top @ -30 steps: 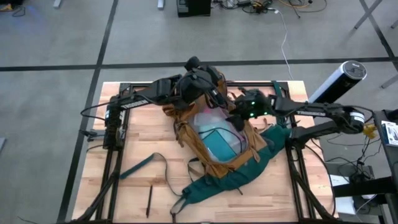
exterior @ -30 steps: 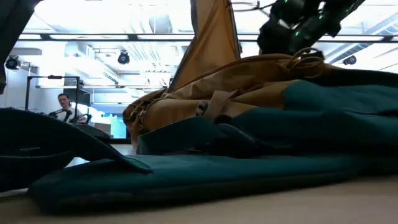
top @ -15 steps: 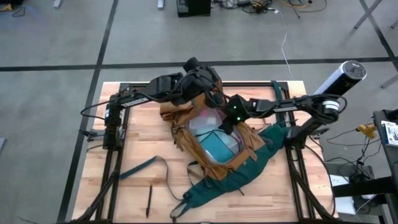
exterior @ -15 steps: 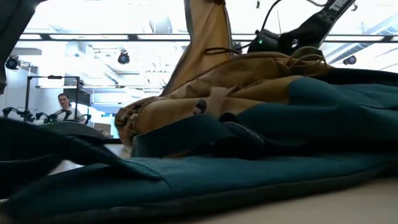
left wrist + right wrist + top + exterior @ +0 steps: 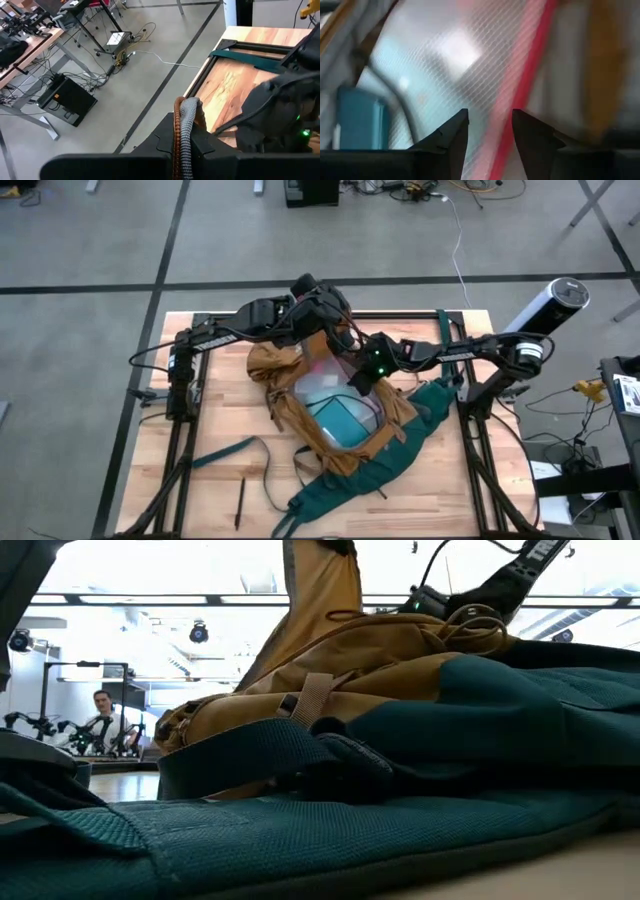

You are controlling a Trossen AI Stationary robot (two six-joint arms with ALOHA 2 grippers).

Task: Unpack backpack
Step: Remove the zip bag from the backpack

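A: The left hand [image 5: 186, 131] — what is it doing?

B: It is clamped tight on the rim of the backpack [image 5: 300, 415], grey lining and brown edge pinched between its fingers, and it holds that edge up at the far side of the bag.

A: And the right hand [image 5: 490, 131]?

B: It is down in the bag's open mouth, fingers a narrow gap apart, right against the clear pouch [image 5: 465, 65]. The pouch's pink edge [image 5: 522, 90] runs between the fingertips. I cannot tell whether they grip it or only touch it.

A: Start from the biggest thing, then.

B: The counter [image 5: 220, 415], pale wood with a black frame. The backpack lies on it near the middle, mouth open upward, tan body toward the far side, green straps [image 5: 400, 465] trailing to the near edge left of the middle. From the low view the green panel [image 5: 480, 730] fills the front and the tan flap [image 5: 320, 590] stands up behind it.

A: Inside the bag?

B: The pouch, and a teal box [image 5: 345, 418] seen through it.

A: Anything smaller?

B: A loose green strap [image 5: 225, 450] at the near left, and a dark pen [image 5: 240, 503] beside it. A person [image 5: 103, 715] sits in the room far behind.
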